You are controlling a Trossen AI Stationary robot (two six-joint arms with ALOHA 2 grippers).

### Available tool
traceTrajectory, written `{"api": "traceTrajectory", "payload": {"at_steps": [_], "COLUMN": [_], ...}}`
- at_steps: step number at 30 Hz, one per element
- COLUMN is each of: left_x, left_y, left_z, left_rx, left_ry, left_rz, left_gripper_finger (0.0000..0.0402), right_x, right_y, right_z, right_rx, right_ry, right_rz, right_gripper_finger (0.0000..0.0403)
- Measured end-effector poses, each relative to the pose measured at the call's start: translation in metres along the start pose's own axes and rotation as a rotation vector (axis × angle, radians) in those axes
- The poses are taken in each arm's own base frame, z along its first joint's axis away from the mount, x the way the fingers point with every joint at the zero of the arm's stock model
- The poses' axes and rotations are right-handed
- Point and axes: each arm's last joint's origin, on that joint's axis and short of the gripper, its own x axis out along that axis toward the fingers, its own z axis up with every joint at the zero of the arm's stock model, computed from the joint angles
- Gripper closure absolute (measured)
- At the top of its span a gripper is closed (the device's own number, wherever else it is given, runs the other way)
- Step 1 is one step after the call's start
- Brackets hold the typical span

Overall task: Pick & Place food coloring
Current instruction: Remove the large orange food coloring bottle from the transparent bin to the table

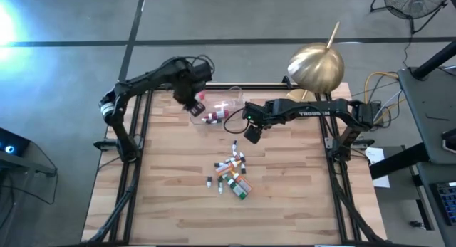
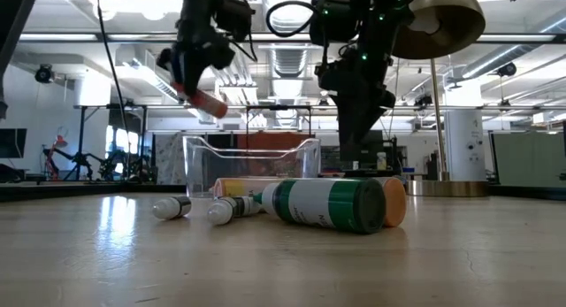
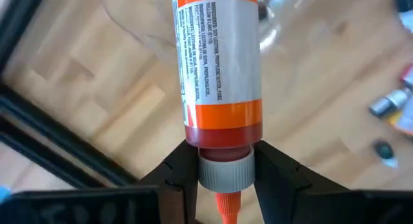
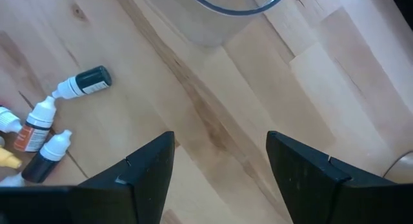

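My left gripper (image 1: 193,104) hangs over the left end of the clear tray (image 1: 229,97), shut on a food coloring bottle (image 3: 219,62) with red liquid, an orange-and-white label and a grey cap. A few bottles (image 1: 214,117) lie inside the tray. Several more small bottles (image 1: 232,176) lie in a loose heap on the wooden table, nearer the front. My right gripper (image 4: 219,153) is open with nothing between its fingers, above the table just right of the tray; its view shows several bottles (image 4: 84,82) lying on the wood. My left gripper pinches the bottle's grey cap (image 3: 224,171) between its two fingers (image 3: 181,175), one on each side. The fingers point down from above. The bottle's body sticks out past the fingertips and its orange nozzle (image 3: 226,208) points back toward the wrist. The bottle (image 2: 208,102) hangs tilted, clear above the tray.
A brass dome lamp (image 1: 315,65) stands at the table's far right corner. In the low view a big green-labelled bottle (image 2: 323,203) and an orange one (image 2: 395,203) lie close in the foreground. Bare wood lies at the table's near left and right.
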Motion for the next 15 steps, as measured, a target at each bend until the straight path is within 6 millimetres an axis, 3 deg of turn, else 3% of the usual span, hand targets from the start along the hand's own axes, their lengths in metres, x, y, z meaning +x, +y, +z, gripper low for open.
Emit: {"api": "traceTrajectory", "payload": {"at_steps": [6,8,12,15], "left_x": [-0.024,-0.023,-0.008,0.017], "left_y": [-0.026,-0.038,-0.059,-0.076], "left_z": [-0.039,-0.049,-0.071,-0.092], "left_rx": [-0.072,-0.082,-0.087,-0.087], "left_ry": [0.032,0.099,0.265,0.444], "left_rz": [-0.282,-0.365,-0.440,-0.435], "left_gripper_finger": [0.0309,0.0309,0.0308,0.0304], "right_x": [0.000,0.000,0.000,0.000], "right_y": [-0.001,-0.001,-0.001,-0.001], "right_z": [-0.003,-0.002,-0.003,-0.003], "right_rx": [-0.018,-0.032,-0.075,-0.093], "right_ry": [0.025,0.024,0.025,0.032], "right_rz": [-0.012,-0.011,-0.009,0.004], "right_gripper_finger": [0.0168,0.0171,0.0178,0.0182]}}
